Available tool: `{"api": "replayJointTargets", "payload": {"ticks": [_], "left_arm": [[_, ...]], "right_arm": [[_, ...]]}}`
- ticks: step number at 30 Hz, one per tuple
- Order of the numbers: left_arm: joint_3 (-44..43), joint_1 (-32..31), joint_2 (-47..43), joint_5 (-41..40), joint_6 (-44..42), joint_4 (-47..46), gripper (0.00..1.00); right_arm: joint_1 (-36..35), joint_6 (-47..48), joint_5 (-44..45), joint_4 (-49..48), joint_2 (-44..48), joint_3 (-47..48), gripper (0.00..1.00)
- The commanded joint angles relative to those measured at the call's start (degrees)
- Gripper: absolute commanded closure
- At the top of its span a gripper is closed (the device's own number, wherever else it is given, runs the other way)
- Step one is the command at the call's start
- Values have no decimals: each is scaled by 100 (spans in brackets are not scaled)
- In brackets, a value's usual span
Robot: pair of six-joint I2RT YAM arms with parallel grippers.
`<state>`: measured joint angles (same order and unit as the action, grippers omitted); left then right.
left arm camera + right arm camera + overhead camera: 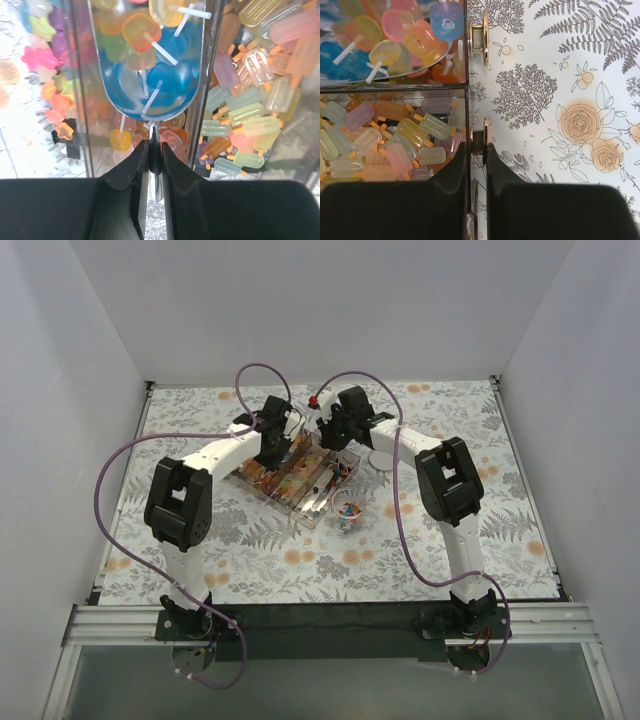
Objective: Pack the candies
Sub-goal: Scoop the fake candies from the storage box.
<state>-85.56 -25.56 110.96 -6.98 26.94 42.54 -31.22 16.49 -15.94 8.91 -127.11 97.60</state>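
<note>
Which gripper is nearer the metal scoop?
Left. The left gripper is shut on the handle of the scoop; the right gripper clamps the clear box at its outer wall, apart from the scoop.

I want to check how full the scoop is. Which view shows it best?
Left wrist: the scoop faces the camera, lollipop candies in its bowl, handle in the left gripper. Right wrist shows only part of the bowl at top left. Top external: too small, under the arms.
</note>
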Motion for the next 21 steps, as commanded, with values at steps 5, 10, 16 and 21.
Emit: {"api": "replayJointTargets", "payload": {"ticks": [5, 10, 16, 21], "left_arm": [[821, -54, -1032, 311, -66, -790, 100], [1382, -45, -1269, 496, 22, -1116, 100], [1999, -10, -1744, 690, 127, -1828, 100], [2105, 16, -1998, 909, 93, -1908, 100]], "right_arm": [[-165, -234, -348, -100, 248, -66, 93], [-165, -234, -339, -100, 266, -92, 81], [-156, -234, -304, -100, 406, -206, 59], [-165, -234, -234, -65, 652, -312, 41]]}}
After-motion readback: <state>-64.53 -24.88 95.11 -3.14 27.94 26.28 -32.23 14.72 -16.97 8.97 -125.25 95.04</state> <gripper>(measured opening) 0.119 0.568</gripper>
